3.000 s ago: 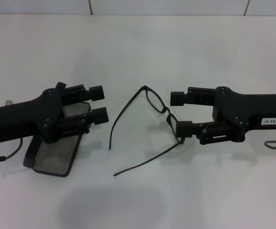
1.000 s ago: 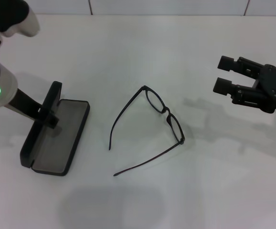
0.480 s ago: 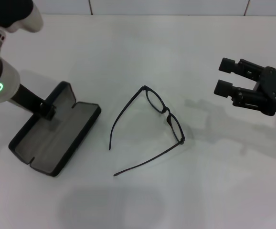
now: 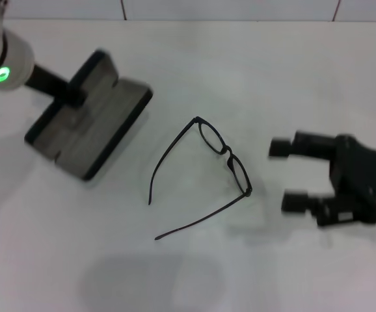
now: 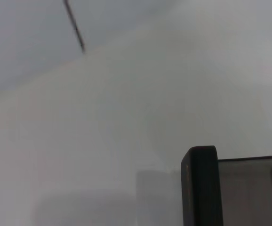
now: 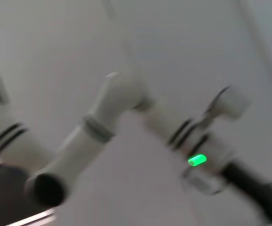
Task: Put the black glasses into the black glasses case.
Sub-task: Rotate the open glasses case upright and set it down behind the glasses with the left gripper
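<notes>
**Case held aloft, spectacles on the table**

While the black glasses (image 4: 204, 175) lie unfolded on the white table (image 4: 253, 78), temples pointing toward the robot, the right gripper (image 4: 287, 174) hovers well above the table to the right of their frame, fingers spread and grasping nothing. Farther off on the left, the left gripper (image 4: 76, 93) grips the black glasses case (image 4: 90, 120), which is open with its grey lining showing, well apart from the spectacles.
</notes>
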